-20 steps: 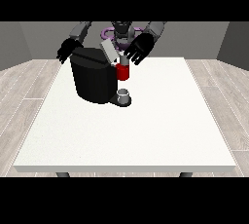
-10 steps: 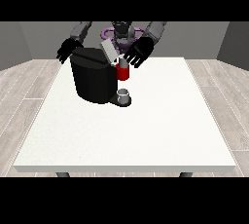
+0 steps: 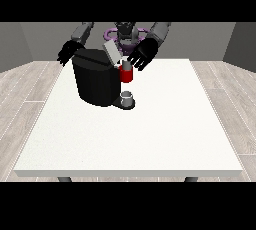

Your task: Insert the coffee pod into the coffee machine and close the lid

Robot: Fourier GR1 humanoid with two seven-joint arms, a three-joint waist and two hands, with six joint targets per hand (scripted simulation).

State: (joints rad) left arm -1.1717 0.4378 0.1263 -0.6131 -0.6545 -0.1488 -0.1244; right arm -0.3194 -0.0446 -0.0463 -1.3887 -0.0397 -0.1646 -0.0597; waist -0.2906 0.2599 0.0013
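We see a black coffee machine point(image 3: 97, 81) standing on the white table point(image 3: 150, 129), toward the far side and left of its middle. Its grey lid point(image 3: 112, 53) is tilted up and open, rising from the machine's top toward the robot. The hand at the view's right point(image 3: 142, 54) hangs just beside that lid, on its right, with its fingers spread and fairly straight, pointing down and toward the machine; we see nothing curled inside it. Directly below this hand's fingertips sits the machine's red front part point(image 3: 127, 75), with a small pale piece at its top point(image 3: 126, 65) that may be the coffee pod, though we cannot tell for certain. Lower still, under the red part, a small grey cup point(image 3: 127, 97) rests on the machine's dark base. The hand at the view's left point(image 3: 67, 53) is held behind the machine's upper left corner, well apart from the lid; its fingers look loosely spread and hold nothing we can make out.
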